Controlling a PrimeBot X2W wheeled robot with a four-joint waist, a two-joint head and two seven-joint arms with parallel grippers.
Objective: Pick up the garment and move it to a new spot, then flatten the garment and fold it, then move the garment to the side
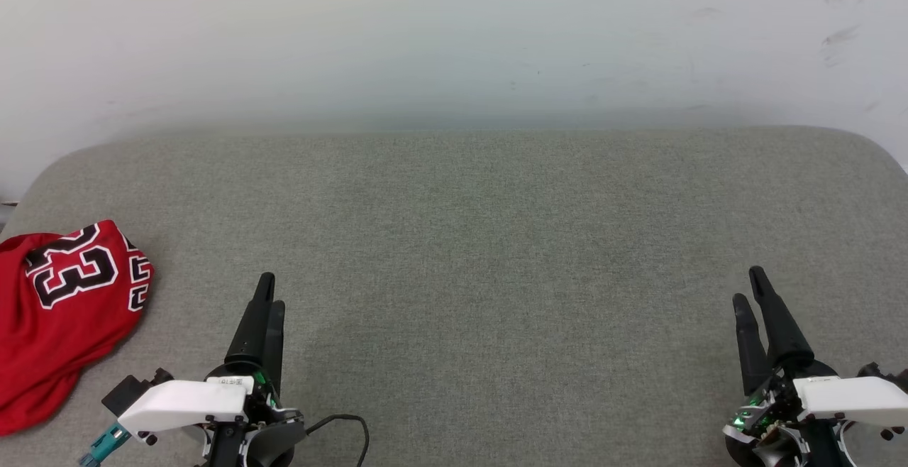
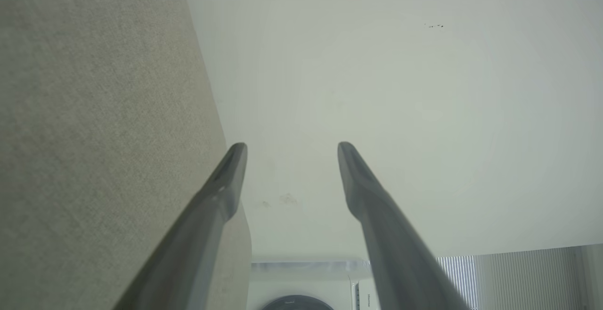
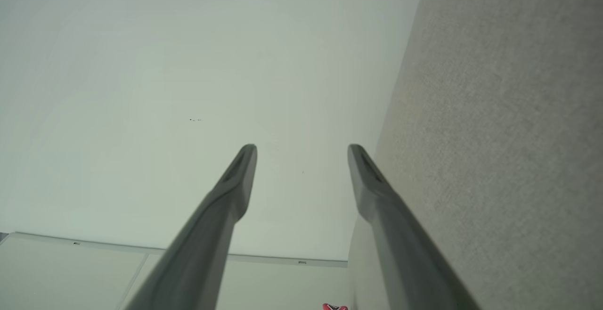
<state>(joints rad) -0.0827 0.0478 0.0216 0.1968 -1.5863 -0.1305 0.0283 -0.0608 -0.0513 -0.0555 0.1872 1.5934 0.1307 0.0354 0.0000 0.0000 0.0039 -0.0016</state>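
The garment (image 1: 60, 314), a red jersey with a black, white-outlined "23", lies crumpled at the left edge of the grey padded surface (image 1: 482, 254); a red sliver of the garment (image 3: 334, 307) also peeks in at the bottom of the right wrist view. My left gripper (image 1: 269, 289) stands at the lower left, right of the garment and apart from it. Its fingers are spread with nothing between them in the left wrist view, where the left gripper (image 2: 292, 147) points toward the wall. My right gripper (image 1: 749, 286) is at the lower right, far from the garment, and the right gripper (image 3: 302, 149) is likewise open and empty.
A pale wall (image 1: 454, 34) rises behind the grey surface. A black cable (image 1: 347, 424) loops by the left arm's base. A white appliance with a dark round front (image 2: 301, 296) shows beyond the surface's end in the left wrist view.
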